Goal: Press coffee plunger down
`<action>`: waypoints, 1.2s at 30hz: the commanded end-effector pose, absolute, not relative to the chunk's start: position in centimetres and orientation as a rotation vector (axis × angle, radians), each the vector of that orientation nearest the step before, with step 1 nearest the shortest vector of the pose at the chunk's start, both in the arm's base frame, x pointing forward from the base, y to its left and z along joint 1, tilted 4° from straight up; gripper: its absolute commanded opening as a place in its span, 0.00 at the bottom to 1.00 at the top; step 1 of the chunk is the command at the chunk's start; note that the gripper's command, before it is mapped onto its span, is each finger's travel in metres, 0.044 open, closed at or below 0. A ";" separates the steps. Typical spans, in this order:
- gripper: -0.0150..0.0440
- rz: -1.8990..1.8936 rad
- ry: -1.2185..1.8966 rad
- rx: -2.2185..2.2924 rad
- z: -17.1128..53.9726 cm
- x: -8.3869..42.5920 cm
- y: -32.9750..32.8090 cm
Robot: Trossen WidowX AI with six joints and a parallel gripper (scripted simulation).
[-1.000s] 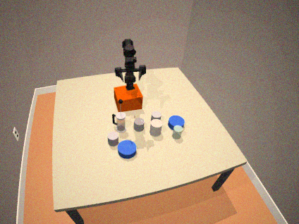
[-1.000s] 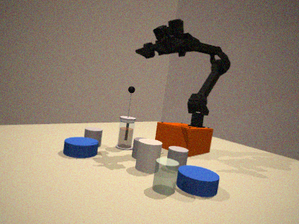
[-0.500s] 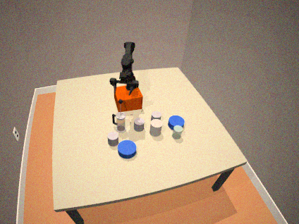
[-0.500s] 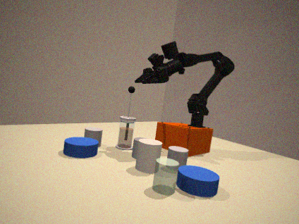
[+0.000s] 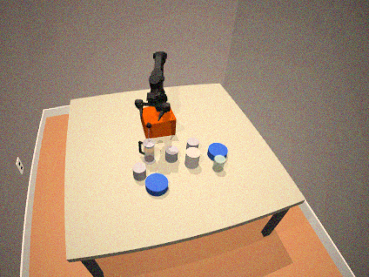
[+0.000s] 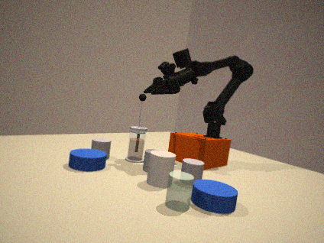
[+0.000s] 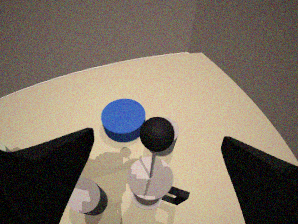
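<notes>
The arm [image 6: 225, 92] is all matte black, chunky jointed segments, and it's bolted onto a bright orange box base [image 6: 200, 149]. There's a boxy black block [image 6: 183, 58] near the wrist. The gripper [image 6: 150, 89] fingers are dark tapered wedges.

The cream counter [image 5: 109, 218] carries everything, and the orange base block [image 5: 158, 122] serves as the landmark, set toward the counter's far edge. Just in front of that block, to its left in the top view, stands the glass coffee press [image 5: 149, 151], upright with its plunger rod raised. Beside the press sit three grey cylinders [image 5: 171, 153], one [image 5: 192, 158] taller, one [image 5: 192, 143] nearer the block. Farther right of the block lie a blue disc [image 5: 218, 151] and a pale green translucent cup [image 5: 219, 163], just beside each other. Farthest from the block are another grey cylinder [image 5: 139, 171] and a second blue disc [image 5: 157, 184].
</notes>
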State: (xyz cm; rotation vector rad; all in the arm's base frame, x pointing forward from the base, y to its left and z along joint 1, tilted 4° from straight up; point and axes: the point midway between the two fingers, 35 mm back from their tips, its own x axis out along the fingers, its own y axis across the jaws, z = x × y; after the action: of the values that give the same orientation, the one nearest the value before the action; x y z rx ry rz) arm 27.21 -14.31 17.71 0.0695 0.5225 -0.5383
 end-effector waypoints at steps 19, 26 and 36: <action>0.91 -0.534 0.528 0.066 15.8 29.3 -15.6; 0.60 -0.534 0.528 0.066 15.8 29.3 -15.6; 0.44 -0.534 0.528 0.066 15.8 29.3 -15.6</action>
State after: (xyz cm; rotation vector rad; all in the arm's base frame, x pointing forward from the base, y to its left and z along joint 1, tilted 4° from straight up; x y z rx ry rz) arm 29.27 -15.65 15.89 0.0698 0.5265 -0.5364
